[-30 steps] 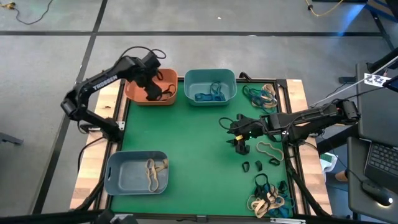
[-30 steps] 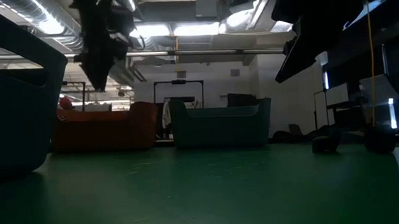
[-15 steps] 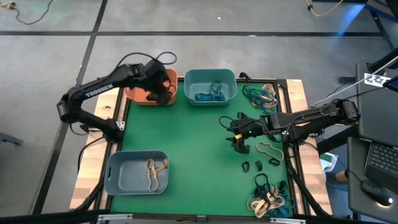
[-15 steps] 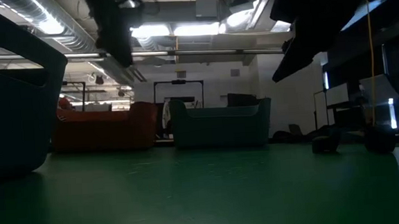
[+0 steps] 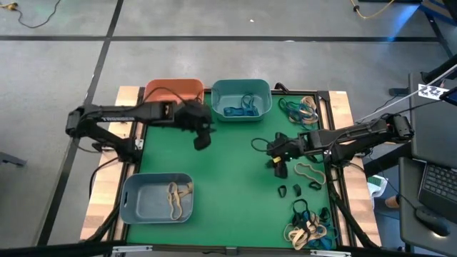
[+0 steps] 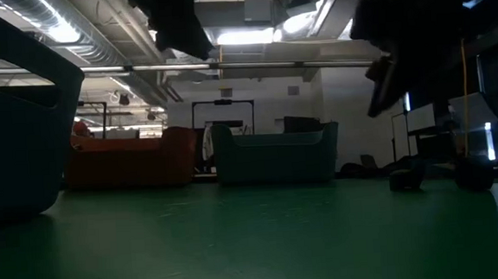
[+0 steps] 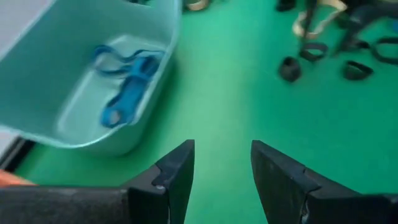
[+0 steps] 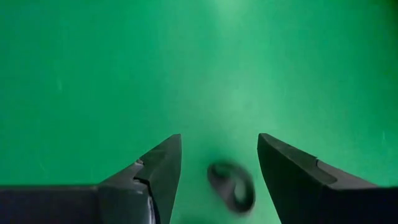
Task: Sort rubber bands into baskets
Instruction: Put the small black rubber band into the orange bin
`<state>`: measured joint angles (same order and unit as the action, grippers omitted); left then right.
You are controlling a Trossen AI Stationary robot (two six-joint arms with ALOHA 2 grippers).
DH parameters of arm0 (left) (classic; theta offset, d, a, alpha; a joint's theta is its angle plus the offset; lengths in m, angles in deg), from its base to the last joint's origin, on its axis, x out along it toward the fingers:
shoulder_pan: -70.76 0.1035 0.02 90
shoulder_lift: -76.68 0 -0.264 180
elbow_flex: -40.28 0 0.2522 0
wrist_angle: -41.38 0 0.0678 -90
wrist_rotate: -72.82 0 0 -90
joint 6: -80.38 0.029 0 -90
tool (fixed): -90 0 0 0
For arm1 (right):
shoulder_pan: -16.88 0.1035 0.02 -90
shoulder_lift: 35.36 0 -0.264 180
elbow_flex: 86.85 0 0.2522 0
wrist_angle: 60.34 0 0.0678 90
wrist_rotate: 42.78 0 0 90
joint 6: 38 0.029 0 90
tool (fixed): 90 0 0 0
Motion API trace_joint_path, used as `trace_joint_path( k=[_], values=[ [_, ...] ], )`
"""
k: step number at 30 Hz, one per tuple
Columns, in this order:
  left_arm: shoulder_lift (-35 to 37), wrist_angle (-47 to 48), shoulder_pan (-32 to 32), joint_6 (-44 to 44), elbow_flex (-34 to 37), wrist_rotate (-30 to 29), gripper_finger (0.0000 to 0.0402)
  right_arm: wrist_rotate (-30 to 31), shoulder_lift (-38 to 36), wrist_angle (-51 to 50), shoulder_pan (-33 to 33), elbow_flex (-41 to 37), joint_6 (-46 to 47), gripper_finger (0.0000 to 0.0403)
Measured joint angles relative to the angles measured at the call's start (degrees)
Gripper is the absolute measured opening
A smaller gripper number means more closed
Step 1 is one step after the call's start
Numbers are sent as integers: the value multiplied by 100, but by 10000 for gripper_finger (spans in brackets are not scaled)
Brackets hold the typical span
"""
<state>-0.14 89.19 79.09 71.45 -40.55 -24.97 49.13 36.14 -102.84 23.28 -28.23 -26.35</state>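
Note:
My left gripper (image 5: 202, 140) (image 7: 222, 147) hangs open over the green mat, just near-left of the teal basket (image 5: 241, 98), with nothing between its fingers. That basket holds blue rubber bands (image 7: 127, 81). My right gripper (image 5: 277, 168) (image 8: 219, 142) stands open, slanting down over the mat right of centre. One black rubber band (image 8: 231, 185) lies flat on the mat below the gap between its fingers, untouched. The orange basket (image 5: 173, 89) stands at the far left. The grey-blue basket (image 5: 157, 198), at the near left, holds tan bands (image 5: 177, 196).
Loose black bands (image 5: 297, 189) and a tan band (image 5: 309, 171) lie on the mat near my right gripper. Mixed piles of bands sit at the far right (image 5: 300, 107) and the near right (image 5: 308, 227). The middle of the mat (image 5: 221, 171) is bare.
My left gripper has swung from above the orange basket toward the table's right and near side, out over the mat beside the teal basket, turning as it went; it stays open. My right gripper has tipped a little further down in place.

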Motion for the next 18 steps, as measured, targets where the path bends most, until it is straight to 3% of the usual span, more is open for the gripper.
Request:
trace_joint_path(
  k=[9,18],
  values=[
    [-173,-1506,-606,-43,691,-4,155,7,177,-431,-2,-453,-31,211],
    [-774,-3032,-885,-190,1173,-11,155,57,598,288,-4,-860,-25,210]
  ],
)
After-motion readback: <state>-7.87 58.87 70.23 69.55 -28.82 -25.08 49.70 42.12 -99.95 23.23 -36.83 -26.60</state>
